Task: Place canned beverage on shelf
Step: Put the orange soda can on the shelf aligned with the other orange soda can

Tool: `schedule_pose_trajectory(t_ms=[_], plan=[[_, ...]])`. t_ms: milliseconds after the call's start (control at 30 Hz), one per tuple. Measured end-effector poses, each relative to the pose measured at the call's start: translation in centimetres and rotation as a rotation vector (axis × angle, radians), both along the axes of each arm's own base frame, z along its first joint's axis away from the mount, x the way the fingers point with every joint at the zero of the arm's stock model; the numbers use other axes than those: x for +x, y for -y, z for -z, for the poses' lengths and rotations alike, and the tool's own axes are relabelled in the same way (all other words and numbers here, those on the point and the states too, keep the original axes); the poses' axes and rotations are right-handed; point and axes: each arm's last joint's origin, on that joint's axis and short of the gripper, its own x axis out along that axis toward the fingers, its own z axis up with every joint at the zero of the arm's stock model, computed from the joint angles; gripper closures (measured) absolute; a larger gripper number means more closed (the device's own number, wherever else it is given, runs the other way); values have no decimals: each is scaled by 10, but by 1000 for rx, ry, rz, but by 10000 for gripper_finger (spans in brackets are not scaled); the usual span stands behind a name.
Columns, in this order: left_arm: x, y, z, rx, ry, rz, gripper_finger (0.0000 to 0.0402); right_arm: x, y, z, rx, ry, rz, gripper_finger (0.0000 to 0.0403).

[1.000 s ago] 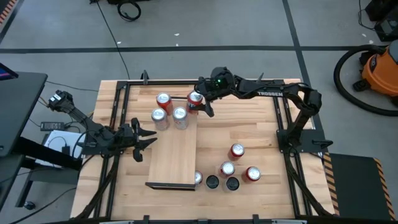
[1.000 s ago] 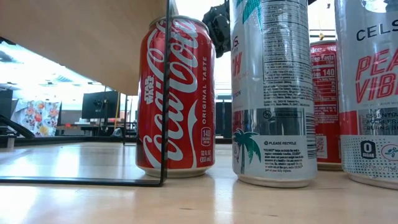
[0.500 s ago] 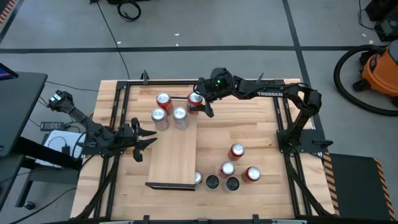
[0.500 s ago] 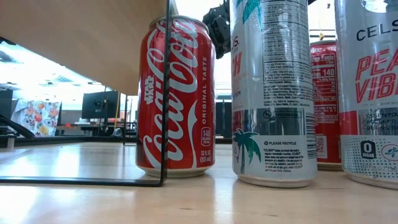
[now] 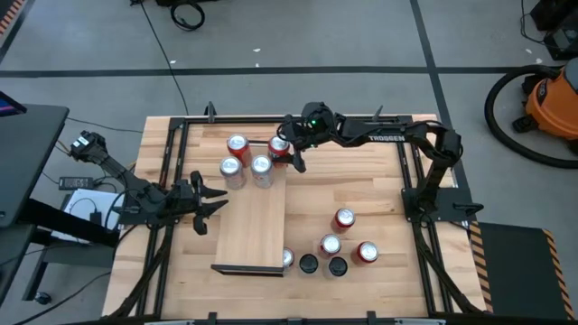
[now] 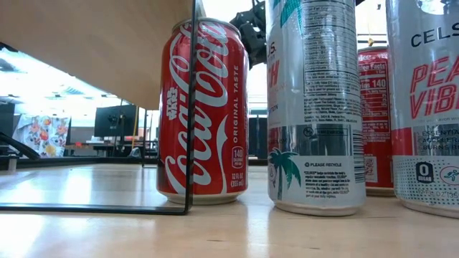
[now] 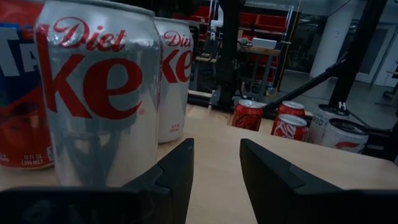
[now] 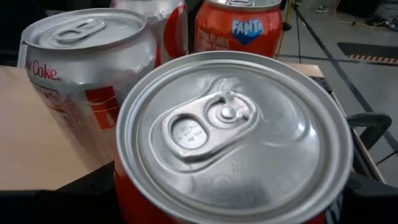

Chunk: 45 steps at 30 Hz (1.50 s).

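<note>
My right gripper (image 5: 291,155) clasps the red aluminium can (image 8: 233,140) by its sidewalls at the far end of the pale plywood shelf (image 5: 256,226), near two silver Diet Coke cans (image 5: 261,168). It's rigid, smooth, slippery (likely full and heavy), so mid-body suits. My arm reaches out low; my left gripper (image 5: 209,200) waits, part-open, beside the shelf.

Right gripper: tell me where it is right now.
In the high view the right gripper is at the far end of the shelf, closed around a red can beside the two Diet Coke cans.
</note>
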Motion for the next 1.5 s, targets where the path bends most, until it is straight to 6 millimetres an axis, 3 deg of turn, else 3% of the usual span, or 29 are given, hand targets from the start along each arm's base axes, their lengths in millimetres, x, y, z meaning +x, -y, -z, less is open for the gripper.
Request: schedule_pose_trajectory(t_ms=[200,500,800,1167,1500], plan=[[0,0,0,4,0,-1,262,1,2,-8,37,-46,14,86],[0,0,0,14,0,-1,262,4,3,-42,11,-78,19,86],[0,0,-1,19,4,-2,262,11,2,-29,27,-129,38,86],[0,0,-1,34,4,-4,262,11,1,-32,15,-118,35,86],[0,0,-1,16,8,-4,262,10,0,-17,13,-120,33,86]])
